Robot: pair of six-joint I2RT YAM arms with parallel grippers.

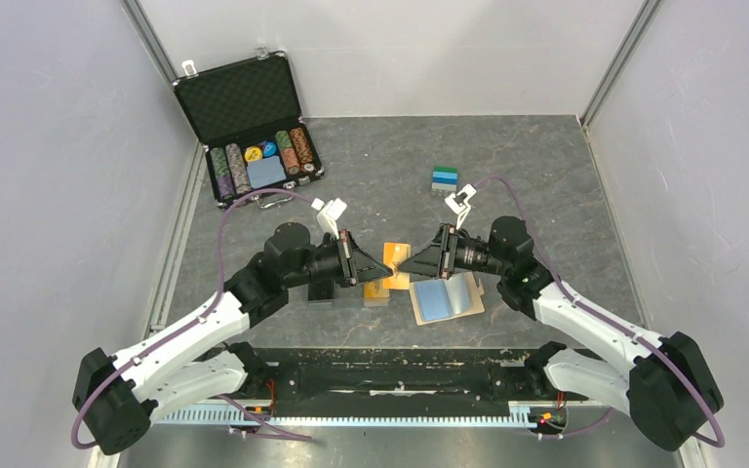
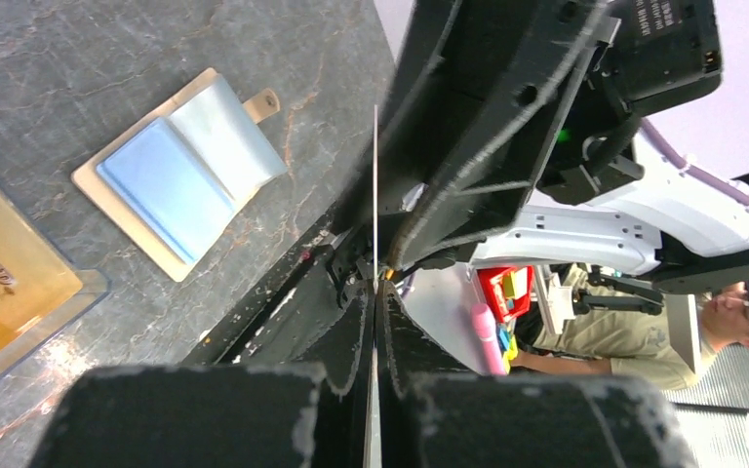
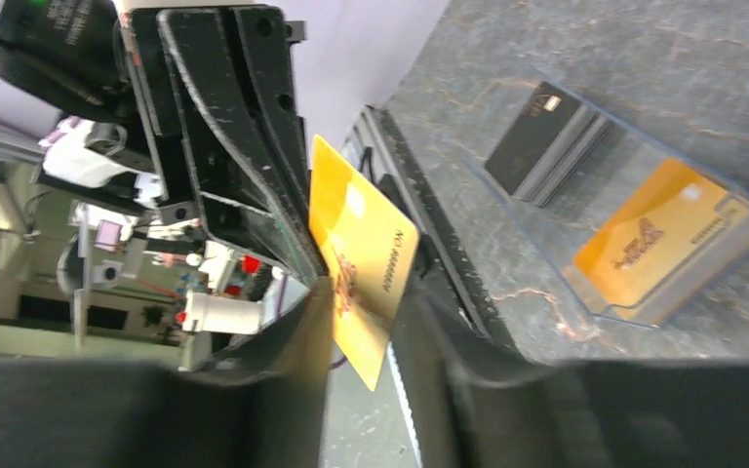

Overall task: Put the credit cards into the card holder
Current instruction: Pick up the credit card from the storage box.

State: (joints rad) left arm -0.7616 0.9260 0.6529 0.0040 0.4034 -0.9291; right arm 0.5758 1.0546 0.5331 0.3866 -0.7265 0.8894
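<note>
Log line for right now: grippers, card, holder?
left gripper: shut on gold card | right gripper: around same card, grip unclear | card holder: open, flat on table

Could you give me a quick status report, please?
Left claw shut on gold card. Right claw around it, grip unclear. Card holder lies open, nothing blocking it.

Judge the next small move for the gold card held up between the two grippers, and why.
Probably close the right gripper firmly on the gold card. The left gripper pinches it on edge, the right fingers flank it, and the open card holder lies near the right arm.
</note>
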